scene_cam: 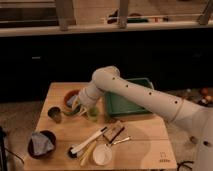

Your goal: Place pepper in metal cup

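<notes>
Near metal cup, jaws, slim green pepper.

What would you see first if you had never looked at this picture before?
The big white robot arm grabs the eye first: it reaches from the right across the wooden table, with its gripper down by the orange bowl on the left. Behind the arm lies a bright green tray, and a small grey metal cup stands just left of the gripper.
</notes>
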Robot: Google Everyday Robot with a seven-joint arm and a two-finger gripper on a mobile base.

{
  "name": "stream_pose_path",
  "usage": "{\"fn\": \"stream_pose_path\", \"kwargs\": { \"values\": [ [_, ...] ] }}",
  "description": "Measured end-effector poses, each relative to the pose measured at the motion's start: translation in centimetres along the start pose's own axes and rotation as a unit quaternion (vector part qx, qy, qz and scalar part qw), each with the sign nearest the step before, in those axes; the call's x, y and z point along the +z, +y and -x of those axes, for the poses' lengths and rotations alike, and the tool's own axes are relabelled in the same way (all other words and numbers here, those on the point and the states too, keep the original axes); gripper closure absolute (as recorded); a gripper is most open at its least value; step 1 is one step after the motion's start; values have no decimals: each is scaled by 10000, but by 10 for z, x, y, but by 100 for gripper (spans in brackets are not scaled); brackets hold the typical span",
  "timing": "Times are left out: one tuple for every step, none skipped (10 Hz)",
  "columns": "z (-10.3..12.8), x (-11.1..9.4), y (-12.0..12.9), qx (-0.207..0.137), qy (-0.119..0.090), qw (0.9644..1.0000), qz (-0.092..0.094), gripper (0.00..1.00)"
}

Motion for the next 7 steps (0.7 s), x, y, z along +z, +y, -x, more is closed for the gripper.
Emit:
{"fn": "stream_pose_path", "kwargs": {
  "values": [
    [3, 2, -4, -34, -43, 10000, -11, 100],
    [7, 5, -9, -89, -95, 9999, -11, 100],
    [14, 10, -15, -181, -187, 9997, -1, 100],
    [17, 11, -17, -212, -228, 9995, -3, 100],
    [20, 14, -20, -257, -279, 9993, 13, 100],
    [24, 17, -23, -295, -342, 9990, 24, 100],
    [32, 23, -30, -361, -483, 9982, 37, 100]
  ]
}}
